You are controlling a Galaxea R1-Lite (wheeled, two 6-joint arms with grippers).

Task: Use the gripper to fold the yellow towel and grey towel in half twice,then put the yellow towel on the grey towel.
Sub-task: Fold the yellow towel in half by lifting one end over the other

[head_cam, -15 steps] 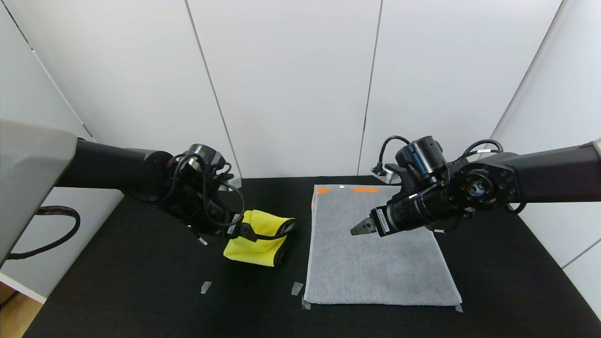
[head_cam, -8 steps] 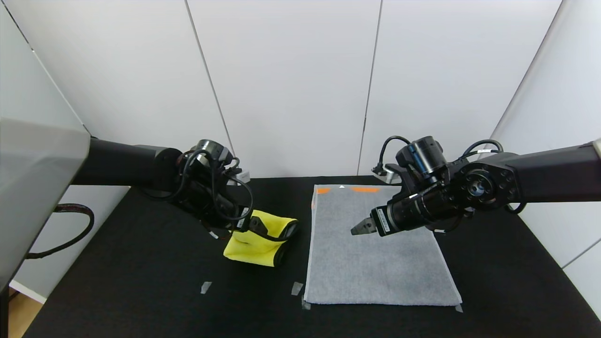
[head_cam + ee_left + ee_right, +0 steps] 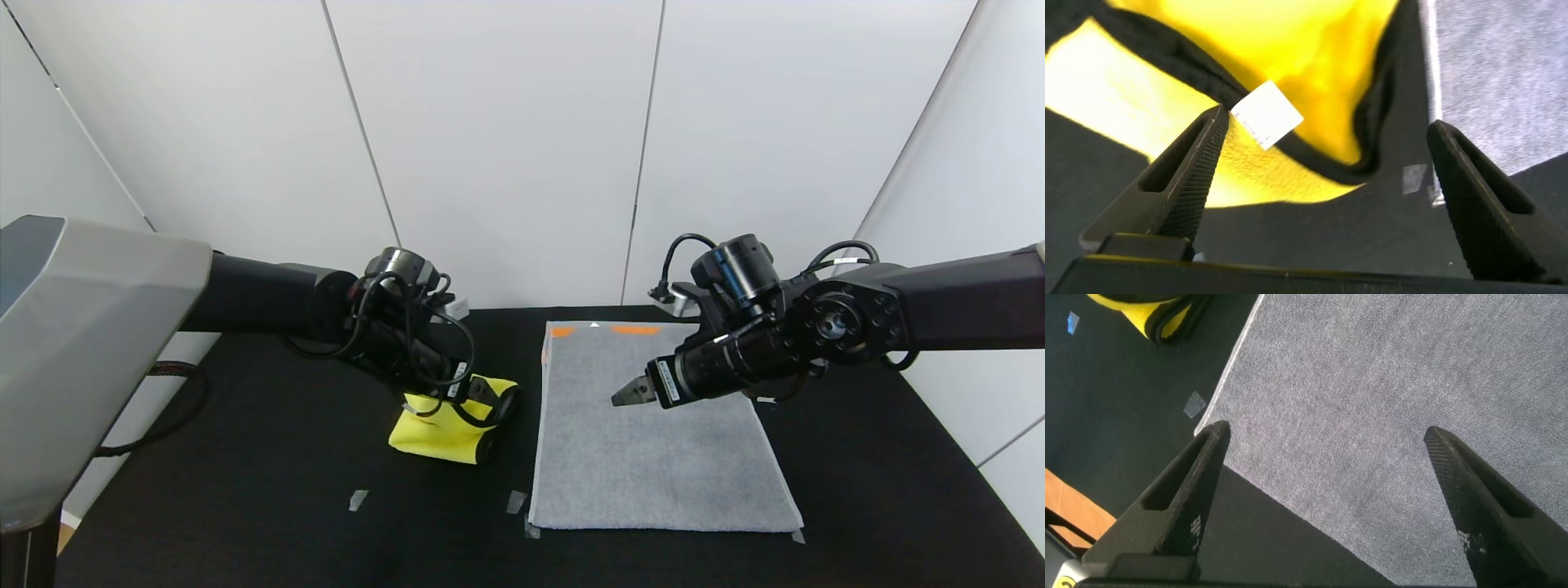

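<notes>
On a black cloth-covered table (image 3: 245, 457) backed by white wall panels (image 3: 506, 147), two towels lie side by side. Toward the robot's left sits the bright yellow plush towel with thin black edge trim (image 3: 437, 433), bunched into a loose, rumpled fold. Its small white tag (image 3: 1266, 115) shows in the left wrist view. Just beside it, toward the right, the larger mid-grey terry towel (image 3: 653, 457) lies flat in a neat rectangle, with orange patches of its patterned band (image 3: 633, 330) visible along the far edge. The two towels are close but not touching.

The left gripper (image 3: 482, 400) is low over the yellow towel's far right part, jaws spread wide apart and gripping nothing. In the left wrist view one finger (image 3: 1196, 175) hovers above the yellow cloth near the tag.

The right gripper (image 3: 624, 398) hangs above the grey towel's far half, pointing toward the yellow towel, its jaws also wide apart and empty.

Small bits of grey tape (image 3: 357, 499) dot the table near the towels' front corners.
</notes>
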